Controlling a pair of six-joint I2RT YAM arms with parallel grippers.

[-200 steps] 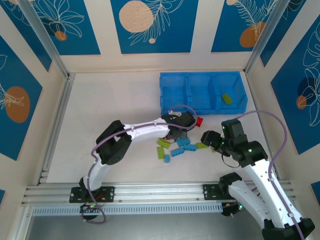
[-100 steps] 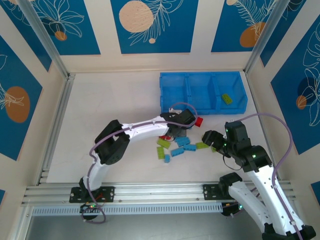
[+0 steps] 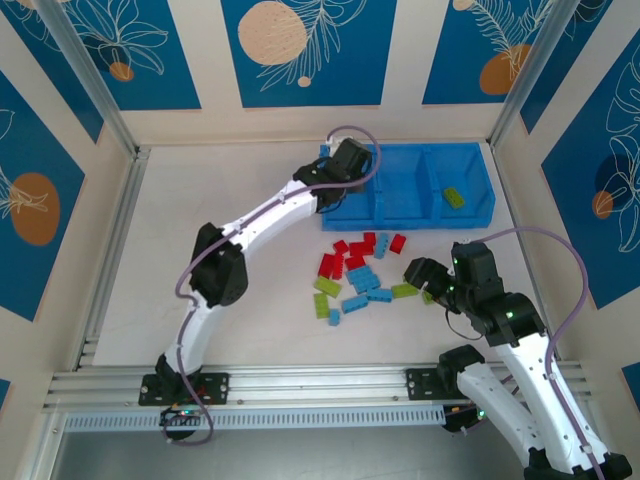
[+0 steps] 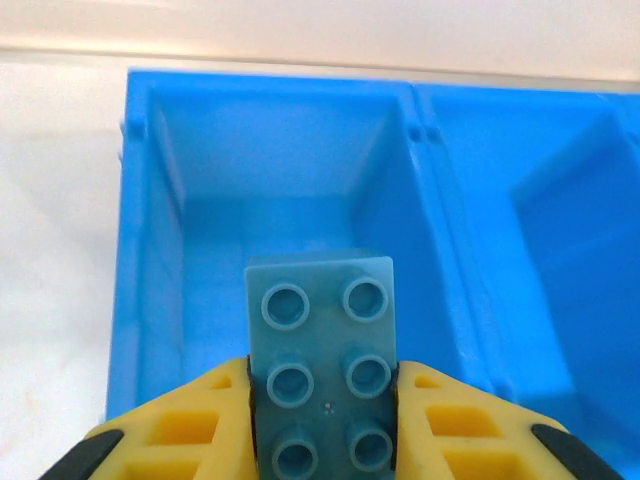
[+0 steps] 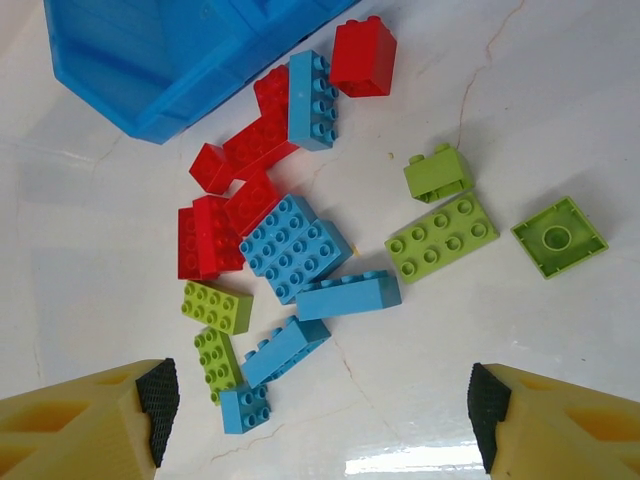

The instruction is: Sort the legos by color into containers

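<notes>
Left tool (image 4: pixel 322 382) clamps a light blue brick (image 4: pixel 322 335) over the blue tray's (image 3: pixel 405 219) left compartment (image 4: pixel 270 200). Its right compartment (image 3: pixel 473 176) holds one lime green brick (image 3: pixel 454 197). Right tool (image 5: pixel 322 405), jaws apart, hangs over loose legos (image 5: pixel 290 245) on the counter (image 3: pixel 230 230).

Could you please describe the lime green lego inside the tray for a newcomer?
Find the bright blue tray at the table's far side. In its rightmost compartment lies one lime green lego. Unlike the heap on the table, it sits alone inside blue walls.
</notes>
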